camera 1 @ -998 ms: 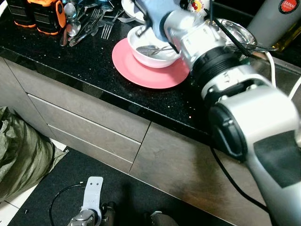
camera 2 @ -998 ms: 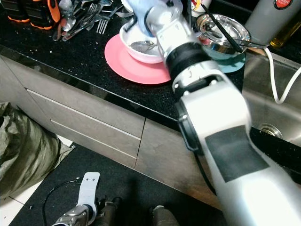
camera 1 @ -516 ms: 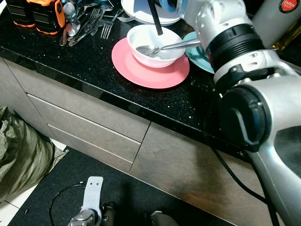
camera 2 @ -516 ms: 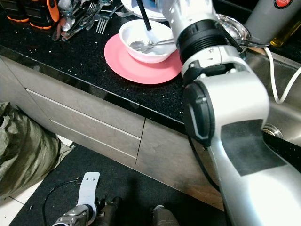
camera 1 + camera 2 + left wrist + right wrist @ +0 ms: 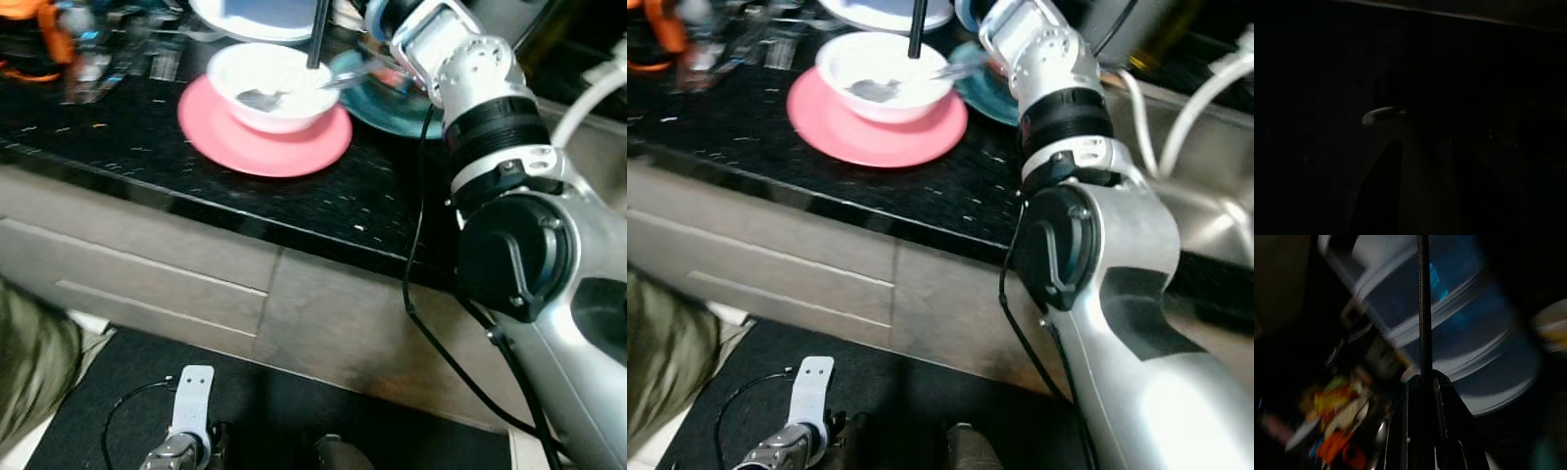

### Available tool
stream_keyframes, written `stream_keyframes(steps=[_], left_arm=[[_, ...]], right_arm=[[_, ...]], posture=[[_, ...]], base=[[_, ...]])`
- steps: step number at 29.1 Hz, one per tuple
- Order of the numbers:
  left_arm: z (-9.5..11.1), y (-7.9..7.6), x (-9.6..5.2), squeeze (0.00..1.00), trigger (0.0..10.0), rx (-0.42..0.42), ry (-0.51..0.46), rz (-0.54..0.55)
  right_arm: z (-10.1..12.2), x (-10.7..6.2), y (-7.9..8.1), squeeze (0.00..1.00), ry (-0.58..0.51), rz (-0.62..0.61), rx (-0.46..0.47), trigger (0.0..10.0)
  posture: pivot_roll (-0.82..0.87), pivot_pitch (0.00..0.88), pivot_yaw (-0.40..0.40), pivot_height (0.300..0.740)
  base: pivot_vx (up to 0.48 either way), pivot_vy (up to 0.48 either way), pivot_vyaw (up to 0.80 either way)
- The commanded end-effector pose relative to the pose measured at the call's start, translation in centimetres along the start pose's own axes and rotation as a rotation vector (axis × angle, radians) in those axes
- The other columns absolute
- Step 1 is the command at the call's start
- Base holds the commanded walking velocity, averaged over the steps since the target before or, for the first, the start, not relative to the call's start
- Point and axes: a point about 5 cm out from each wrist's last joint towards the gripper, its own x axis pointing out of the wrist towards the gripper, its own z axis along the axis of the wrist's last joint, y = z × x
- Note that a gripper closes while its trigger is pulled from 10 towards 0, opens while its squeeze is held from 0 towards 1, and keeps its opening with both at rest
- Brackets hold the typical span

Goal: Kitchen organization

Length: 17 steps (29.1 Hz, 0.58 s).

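Observation:
A white bowl (image 5: 269,83) with a spoon (image 5: 257,99) in it sits on a pink plate (image 5: 260,147) on the black counter (image 5: 118,137). My right arm (image 5: 485,108) reaches over the counter past the bowl. In the right wrist view my right gripper (image 5: 1422,382) is shut on a thin black stick (image 5: 1423,308). That stick (image 5: 316,34) hangs upright over the bowl's far rim; whether it touches the bowl cannot be made out. My left arm (image 5: 186,411) hangs idle near the floor, and its wrist view is almost black.
A teal plate (image 5: 392,103) lies right of the bowl and a blue-and-white plate (image 5: 260,12) behind it. Blurred cutlery (image 5: 132,59) and an orange item (image 5: 24,29) lie at the far left. The sink (image 5: 1200,201) with a white cable (image 5: 1205,88) is at the right. Grey drawers (image 5: 147,284) front the counter.
The camera has turned, shifting the scene left with blur. My right arm has swung from over the bowl toward the back right, with the black stick now upright above the bowl.

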Motion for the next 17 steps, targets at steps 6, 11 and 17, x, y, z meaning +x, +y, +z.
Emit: stream_keyframes(steps=[6, 11, 17], left_arm=[[-2.0, -0.6, -0.2, 0.00, 10.0, -0.034, 0.071, -0.013], [-2.0, -0.5, -0.2, 0.00, 10.0, -0.035, 0.069, -0.011], [-2.0, -0.3, -0.2, 0.00, 10.0, -0.029, 0.071, -0.008]], right_arm=[[1.0, -1.3, -1.8, 0.00, -0.065, -0.052, 0.009, 10.0], [2.4, -2.7, -3.9, 0.00, -0.117, -0.167, -0.069, 10.0], [2.2, -3.6, -5.3, 0.00, -0.086, -0.323, -0.383, 10.0]], posture=[[0.02, 0.197, -0.112, 0.740], [0.02, 0.194, -0.106, 0.740], [0.03, 0.186, -0.103, 0.740]], base=[[0.000, 0.000, -0.74], [0.000, 0.000, -0.74], [0.000, 0.000, -0.27]])
